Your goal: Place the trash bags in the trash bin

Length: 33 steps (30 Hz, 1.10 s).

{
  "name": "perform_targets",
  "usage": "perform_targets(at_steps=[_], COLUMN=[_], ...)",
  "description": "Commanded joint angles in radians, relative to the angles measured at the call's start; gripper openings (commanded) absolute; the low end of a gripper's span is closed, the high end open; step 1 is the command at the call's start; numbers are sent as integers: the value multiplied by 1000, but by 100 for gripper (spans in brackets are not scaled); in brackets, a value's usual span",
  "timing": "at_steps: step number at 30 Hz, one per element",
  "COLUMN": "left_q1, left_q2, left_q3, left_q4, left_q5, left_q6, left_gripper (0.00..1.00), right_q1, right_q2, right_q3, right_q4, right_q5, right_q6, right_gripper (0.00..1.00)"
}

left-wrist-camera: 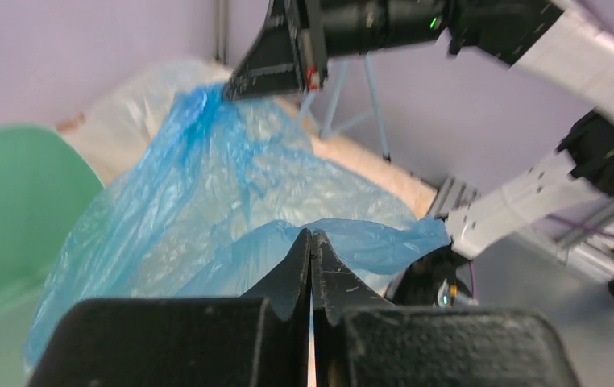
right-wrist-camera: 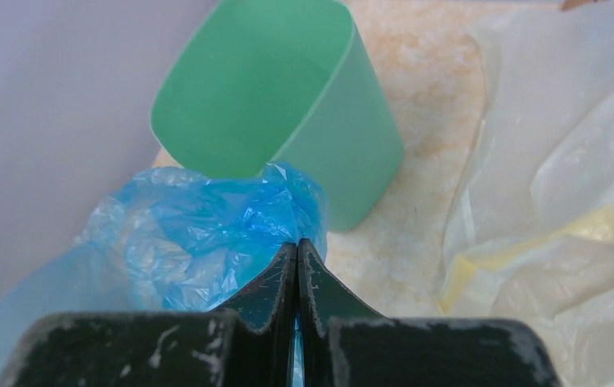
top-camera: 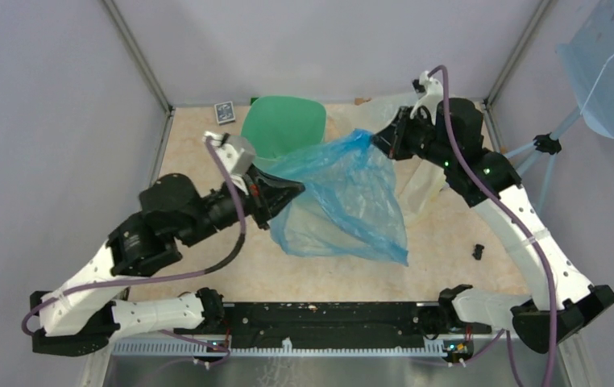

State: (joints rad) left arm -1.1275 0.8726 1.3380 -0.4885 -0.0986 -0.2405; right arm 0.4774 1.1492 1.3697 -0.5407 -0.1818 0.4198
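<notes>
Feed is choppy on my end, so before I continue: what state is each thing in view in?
Trash bin: upright, mouth open, empty.
Blue bag: hanging stretched from two pinched ends, outside the bin.
Left gripper: shut on one end of the bag.
Right gripper: shut on the other end.
Clear yellow-banded bag: lying crumpled, not held.

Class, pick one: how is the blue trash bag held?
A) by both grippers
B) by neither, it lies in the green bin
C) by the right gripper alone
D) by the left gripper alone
A: the left gripper and the right gripper are each shut on an edge of the blue trash bag, spread between them.
</notes>
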Motion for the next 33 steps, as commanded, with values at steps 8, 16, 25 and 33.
perform_targets(at_steps=[8,16,25,33], left_q1=[-2,-2,-2,-2], left_q2=[110,141,308,390], left_q3=[440,484,452,508], left_q4=[-124,35,143,140], left_q5=[-284,-692,-721,-659], left_q6=[179,376,538,514], left_gripper=[0,0,0,0], right_q1=[-3,92,118,122], right_q2=[329,674,817,765], right_q3=[499,875,946,948], right_q4=[-23,-88,-87,-134], right_q5=[-199,-112,52,64], right_q6=[70,75,41,-50], right_gripper=[0,0,26,52])
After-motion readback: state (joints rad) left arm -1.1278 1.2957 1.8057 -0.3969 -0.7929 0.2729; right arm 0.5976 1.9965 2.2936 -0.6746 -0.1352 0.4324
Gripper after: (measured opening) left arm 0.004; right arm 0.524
